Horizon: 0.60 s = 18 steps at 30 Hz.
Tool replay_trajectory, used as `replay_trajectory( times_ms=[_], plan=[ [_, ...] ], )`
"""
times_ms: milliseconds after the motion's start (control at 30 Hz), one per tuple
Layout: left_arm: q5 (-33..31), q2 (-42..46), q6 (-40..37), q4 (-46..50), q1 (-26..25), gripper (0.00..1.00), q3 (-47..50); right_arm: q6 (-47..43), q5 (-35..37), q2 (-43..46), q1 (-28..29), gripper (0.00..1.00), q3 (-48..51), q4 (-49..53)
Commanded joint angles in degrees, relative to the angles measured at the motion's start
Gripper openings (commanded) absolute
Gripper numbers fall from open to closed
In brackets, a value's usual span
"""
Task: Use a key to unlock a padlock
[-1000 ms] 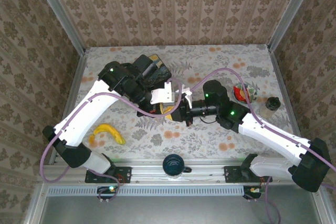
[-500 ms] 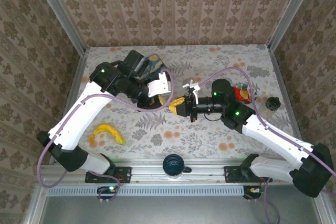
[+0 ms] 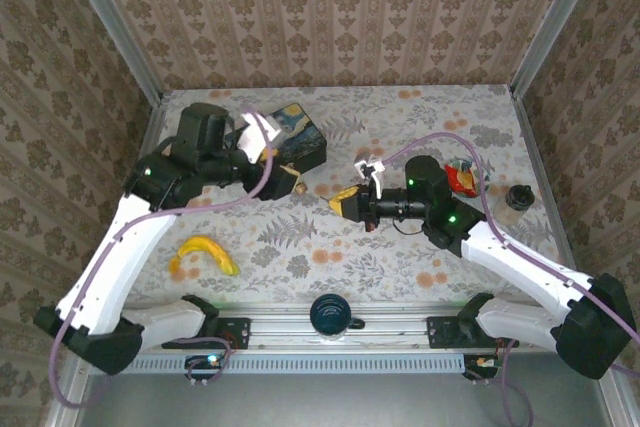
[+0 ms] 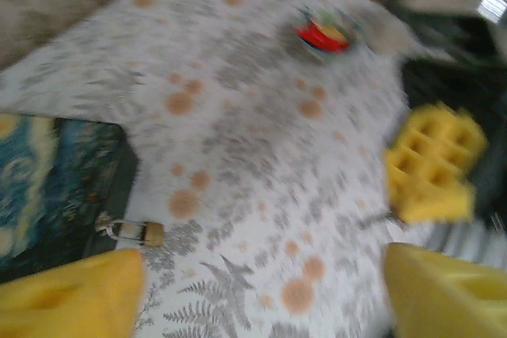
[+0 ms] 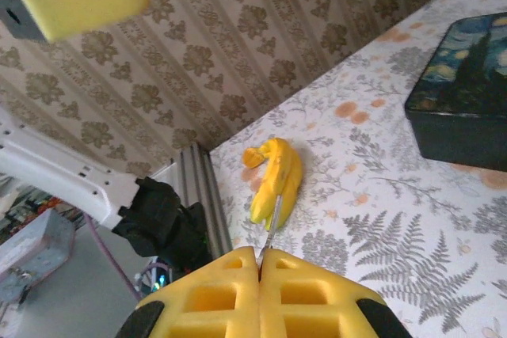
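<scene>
My left gripper [image 4: 255, 300] stands wide near the Starry Night tin [image 4: 49, 184], padlock [image 4: 131, 232] at its edge; my right gripper [image 5: 260, 276] pinches the key [image 5: 274, 222].

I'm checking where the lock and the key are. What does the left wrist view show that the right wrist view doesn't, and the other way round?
Left wrist view's extra: the padlock lying against the blue box, seen past the open left gripper. Right wrist view's extra: the banana beyond the key pinched in the shut right gripper. Shared: the key, the box, the floral table and the right gripper's yellow pads.
</scene>
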<state>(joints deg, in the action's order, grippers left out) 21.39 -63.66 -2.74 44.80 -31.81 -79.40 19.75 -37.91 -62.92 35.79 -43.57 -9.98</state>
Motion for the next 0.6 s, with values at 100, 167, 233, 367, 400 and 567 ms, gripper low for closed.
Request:
replay_trajectory(
  times_ms=[100,167,233,367,400,567],
  plan=[
    [-22.76,7.26,31.68,-29.67,0.18,1.0,23.58,3.07,3.98,3.6,-1.7,0.0,3.78,-3.43],
    [-28.47,7.17,36.01,-33.52,-2.13,1.0,29.48,3.62,5.2,4.41,-2.38,0.0,4.58,-2.77],
    [-37.26,5.59,37.91,-36.9,-6.44,1.0,34.06,3.82,5.93,5.31,-2.87,0.0,5.27,-1.67],
    [-49.13,-2.08,41.17,-38.02,-11.15,1.0,35.23,4.32,6.73,6.61,-3.18,0.0,6.71,-1.27],
    [-50.84,-4.44,43.19,-38.2,-11.34,1.0,35.11,4.46,7.03,6.74,-3.18,0.0,6.89,-1.11],
    [-54.38,-17.37,47.96,-40.67,-11.34,0.97,30.75,4.99,7.84,6.93,-3.27,0.0,7.52,-1.61]
  ],
)
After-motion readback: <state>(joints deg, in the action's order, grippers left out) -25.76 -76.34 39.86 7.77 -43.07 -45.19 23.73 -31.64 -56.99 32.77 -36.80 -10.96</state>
